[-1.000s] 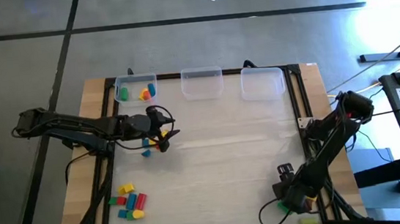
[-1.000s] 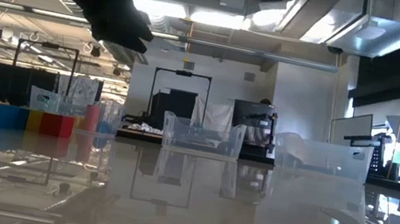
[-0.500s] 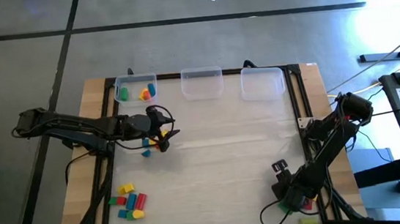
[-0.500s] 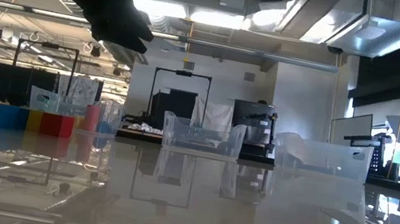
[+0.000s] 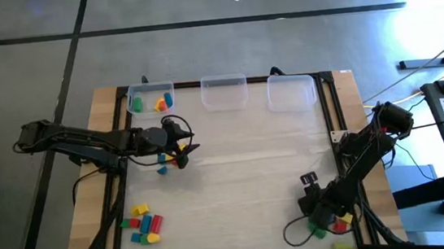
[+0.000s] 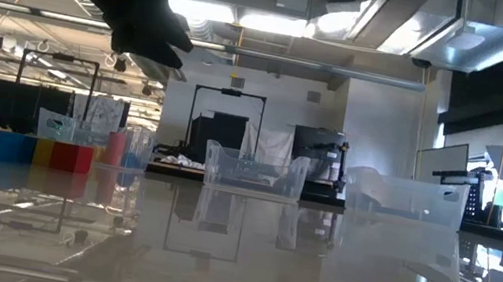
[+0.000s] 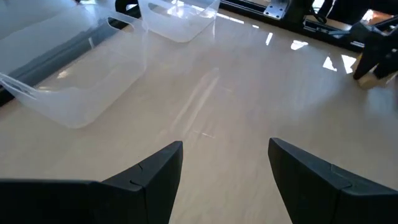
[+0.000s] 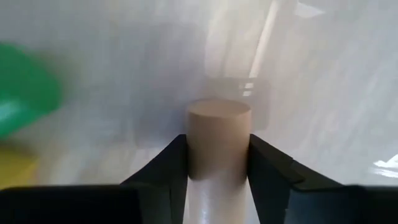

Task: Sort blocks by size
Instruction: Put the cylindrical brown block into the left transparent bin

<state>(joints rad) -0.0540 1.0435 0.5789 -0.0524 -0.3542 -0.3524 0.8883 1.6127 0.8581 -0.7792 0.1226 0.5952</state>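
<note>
My right gripper (image 5: pixel 318 209) points down near the table's front right corner, shut on a tan cylinder block (image 8: pixel 219 124). Green (image 5: pixel 320 231) and red (image 5: pixel 338 226) blocks lie on the table beside it; the green one (image 8: pixel 22 87) also shows in the right wrist view. My left gripper (image 7: pixel 225 146) hangs open over the table's left middle (image 5: pixel 187 144) with nothing between its fingers. A blue block (image 5: pixel 162 169) lies just near of it. A heap of blocks (image 5: pixel 143 222) sits at the front left. My right gripper pinches the tan cylinder's curved sides (image 8: pixel 194 149) between its two fingers, one on each side. The fingers come from above, pointing down. The cylinder's flat end (image 8: pixel 219 109) shows beyond the fingertips. I cannot tell whether it is clear of the table.
Three clear bins stand along the far edge: the left one (image 5: pixel 151 99) holds a few blocks, then a middle one (image 5: pixel 224 91) and a right one (image 5: pixel 291 93). A yellow block (image 5: pixel 344 246) lies at the front right edge. Bare tabletop (image 5: pixel 242 163) spreads across the middle.
My right hand has shifted a little toward the far edge and turned, so the green and red blocks beside it now show in the high view. My left arm has kept still.
</note>
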